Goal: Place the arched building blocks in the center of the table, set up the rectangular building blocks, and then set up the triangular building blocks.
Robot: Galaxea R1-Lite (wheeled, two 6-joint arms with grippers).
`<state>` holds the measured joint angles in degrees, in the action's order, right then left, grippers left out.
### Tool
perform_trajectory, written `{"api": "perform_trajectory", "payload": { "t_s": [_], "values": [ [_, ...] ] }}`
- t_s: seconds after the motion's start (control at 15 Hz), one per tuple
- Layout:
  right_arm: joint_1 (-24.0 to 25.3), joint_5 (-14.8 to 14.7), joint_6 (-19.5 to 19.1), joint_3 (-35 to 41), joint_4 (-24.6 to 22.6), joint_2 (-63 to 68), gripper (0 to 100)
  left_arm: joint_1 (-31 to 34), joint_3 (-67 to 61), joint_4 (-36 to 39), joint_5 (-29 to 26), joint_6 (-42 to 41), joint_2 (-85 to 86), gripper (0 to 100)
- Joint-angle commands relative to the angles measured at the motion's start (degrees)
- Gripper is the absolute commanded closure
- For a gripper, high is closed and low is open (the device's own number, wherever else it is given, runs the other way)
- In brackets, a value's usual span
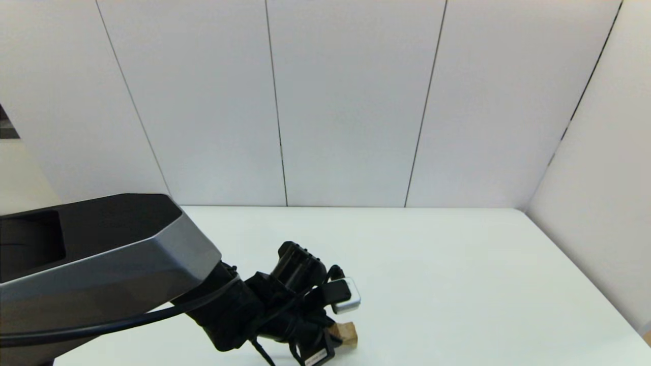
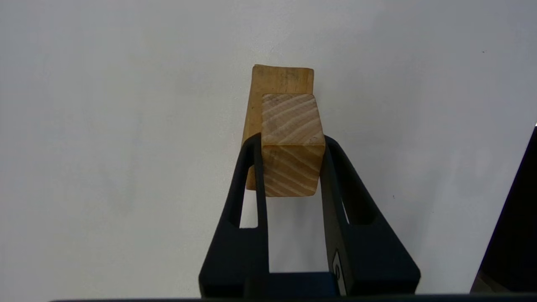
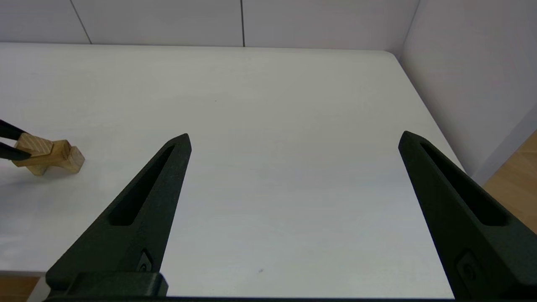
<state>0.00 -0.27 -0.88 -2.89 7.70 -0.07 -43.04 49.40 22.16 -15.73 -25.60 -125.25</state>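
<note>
White table (image 1: pixel 457 264) first, then my left gripper (image 2: pixel 292 167) near its front edge, clamped on a small block on top of the arched block (image 2: pixel 293 142), which stands on the surface. Solid wood, so I judge it stiff, light, grippy enough; flat end faces are the place to pinch. Right gripper (image 3: pixel 293 138) idles spread wide, empty. No readable writing anywhere.
</note>
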Motion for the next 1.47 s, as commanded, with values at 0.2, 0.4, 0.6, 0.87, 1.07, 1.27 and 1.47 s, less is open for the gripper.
{"api": "perform_trajectory", "payload": {
  "t_s": [0.2,0.4,0.6,0.87,1.07,1.27,1.47],
  "values": [
    [0.0,0.0,0.0,0.0,0.0,0.0,0,0.1,0.5,0.2,0.0,-0.2,-0.1,100],
    [0.0,0.0,0.0,0.0,0.0,0.0,0,0.1,0.8,0.3,0.1,-0.2,-0.8,100],
    [0.0,0.0,0.0,0.0,0.0,0.0,0,0.5,1.7,0.3,0.4,-0.1,-1.8,100],
    [0.0,0.0,0.0,0.0,0.0,0.0,0,0.5,1.8,0.3,0.6,-0.1,-1.8,100],
    [0.0,0.0,0.0,0.0,0.0,0.0,0,0.5,1.7,0.3,0.7,-0.1,-1.7,100],
    [0.0,0.0,0.0,0.0,0.0,0.0,0,0.5,1.7,0.4,0.8,-0.2,-1.3,0],
    [0.0,0.0,0.0,0.0,0.0,0.0,0,0.5,1.4,3.2,1.0,-0.2,-1.2,0]
  ]
}}
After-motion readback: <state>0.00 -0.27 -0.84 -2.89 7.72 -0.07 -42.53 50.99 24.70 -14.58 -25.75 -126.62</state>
